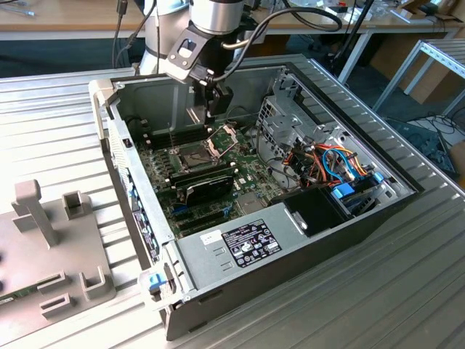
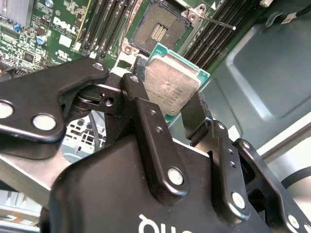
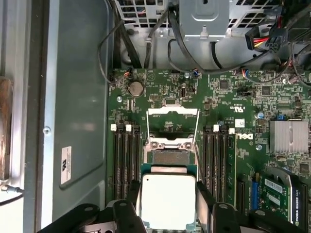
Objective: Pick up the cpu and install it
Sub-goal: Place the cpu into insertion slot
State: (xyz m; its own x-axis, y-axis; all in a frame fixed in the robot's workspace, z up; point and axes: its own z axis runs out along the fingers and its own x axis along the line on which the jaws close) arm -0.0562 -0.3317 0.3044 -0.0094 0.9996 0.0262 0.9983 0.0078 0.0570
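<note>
Cpu, small flat silver-grey square chip, pinched by black gripper, jaws part-closed: likely carry step; dark square socket at gripper's seven o'clock in exterior view; seating needs squaring

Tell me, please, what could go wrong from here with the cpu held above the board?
1. The end effector pinches the cpu by two edges only; a slip could drop it onto the open socket and harm its contacts.
2. The raised frame stands close by the socket; the cpu might catch it on the way down.
3. Memory slots flank the socket on the fingers' sides, so the fingers may bump them.
</note>
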